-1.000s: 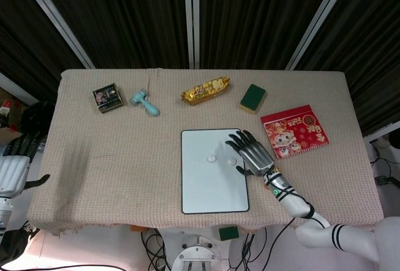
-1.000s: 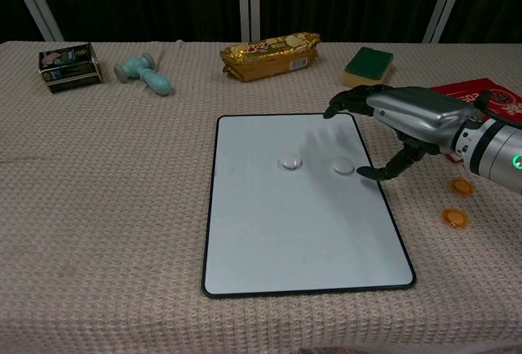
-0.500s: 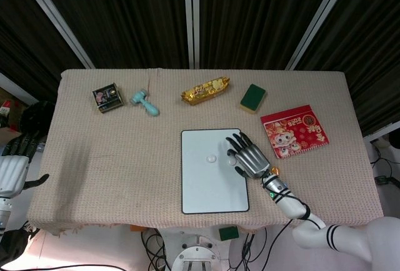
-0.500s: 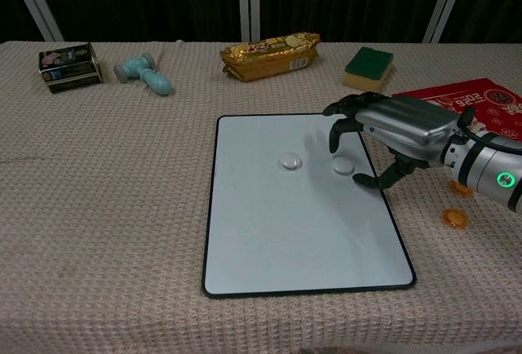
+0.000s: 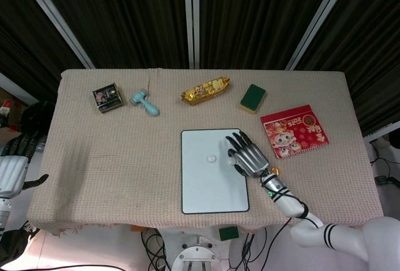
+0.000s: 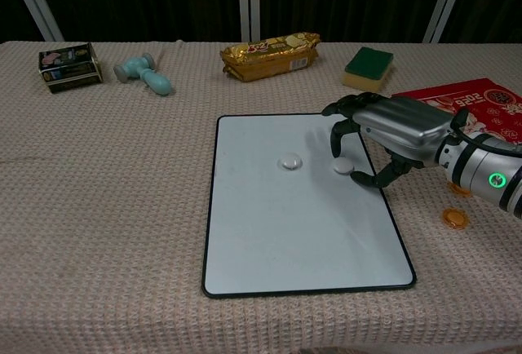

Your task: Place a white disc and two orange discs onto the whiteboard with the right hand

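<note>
The whiteboard [image 6: 285, 232] lies flat in the middle of the table, also visible as the whiteboard [image 5: 200, 187] in the head view. Two white discs rest on it: one [image 6: 289, 161] near the centre, one [image 6: 343, 166] by the right edge. My right hand [image 6: 391, 130] hovers over the board's right edge, fingers bent down, a fingertip and the thumb bracketing the right disc without lifting it. In the head view that disc shows between the right hand's finger and thumb. An orange disc [image 6: 455, 218] lies on the cloth right of the board; another [image 6: 462, 189] peeks from behind the wrist. My left hand [image 5: 12, 170] hangs off the table's left, fingers apart.
A red packet [image 6: 481, 97] lies right of the hand. Along the back stand a green sponge [image 6: 369, 64], a gold snack pack [image 6: 269, 52], a teal toy hammer [image 6: 145, 73] and a small box [image 6: 69, 66].
My right hand stayed over the board's right edge, its fingers curling down around the right white disc. The left hand stayed still.
</note>
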`<action>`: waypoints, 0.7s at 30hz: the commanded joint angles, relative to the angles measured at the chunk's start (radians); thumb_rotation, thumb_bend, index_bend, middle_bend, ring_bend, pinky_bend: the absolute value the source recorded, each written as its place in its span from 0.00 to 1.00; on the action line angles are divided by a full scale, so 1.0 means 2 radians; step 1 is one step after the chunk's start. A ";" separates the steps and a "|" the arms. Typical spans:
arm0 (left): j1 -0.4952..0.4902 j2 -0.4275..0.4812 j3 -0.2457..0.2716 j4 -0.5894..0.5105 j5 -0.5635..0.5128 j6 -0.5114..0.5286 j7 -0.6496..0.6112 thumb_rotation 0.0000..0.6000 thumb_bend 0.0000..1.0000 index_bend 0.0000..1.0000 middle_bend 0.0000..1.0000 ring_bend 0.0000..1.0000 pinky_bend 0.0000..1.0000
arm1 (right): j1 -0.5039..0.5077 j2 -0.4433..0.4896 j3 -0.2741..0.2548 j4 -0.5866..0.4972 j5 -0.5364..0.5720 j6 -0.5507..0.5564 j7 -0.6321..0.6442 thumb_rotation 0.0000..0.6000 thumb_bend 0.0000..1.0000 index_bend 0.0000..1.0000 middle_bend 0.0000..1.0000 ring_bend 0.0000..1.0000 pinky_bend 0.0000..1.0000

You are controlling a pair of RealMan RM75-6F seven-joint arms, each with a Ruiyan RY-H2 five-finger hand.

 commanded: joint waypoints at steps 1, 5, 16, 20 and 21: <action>0.000 -0.001 0.000 0.001 0.000 -0.001 -0.001 1.00 0.13 0.11 0.04 0.00 0.10 | 0.000 -0.001 0.000 0.002 0.001 -0.001 -0.001 1.00 0.36 0.44 0.04 0.00 0.00; 0.000 -0.002 0.000 0.002 0.000 0.000 -0.003 1.00 0.13 0.11 0.04 0.00 0.10 | -0.001 -0.004 0.001 0.004 0.001 0.002 0.000 1.00 0.36 0.50 0.04 0.00 0.00; 0.001 -0.001 0.000 0.002 0.002 0.002 -0.003 1.00 0.13 0.11 0.04 0.00 0.10 | 0.006 -0.019 0.008 0.016 -0.006 0.005 0.017 1.00 0.37 0.53 0.05 0.00 0.00; 0.001 -0.001 0.000 0.002 0.002 0.003 -0.004 1.00 0.13 0.11 0.04 0.00 0.10 | 0.010 -0.027 0.012 0.023 -0.003 0.001 0.015 1.00 0.37 0.53 0.05 0.00 0.00; 0.001 -0.001 0.000 0.002 0.002 0.003 -0.004 1.00 0.13 0.11 0.04 0.00 0.10 | 0.012 -0.029 0.013 0.025 -0.002 -0.001 0.014 1.00 0.37 0.53 0.06 0.00 0.00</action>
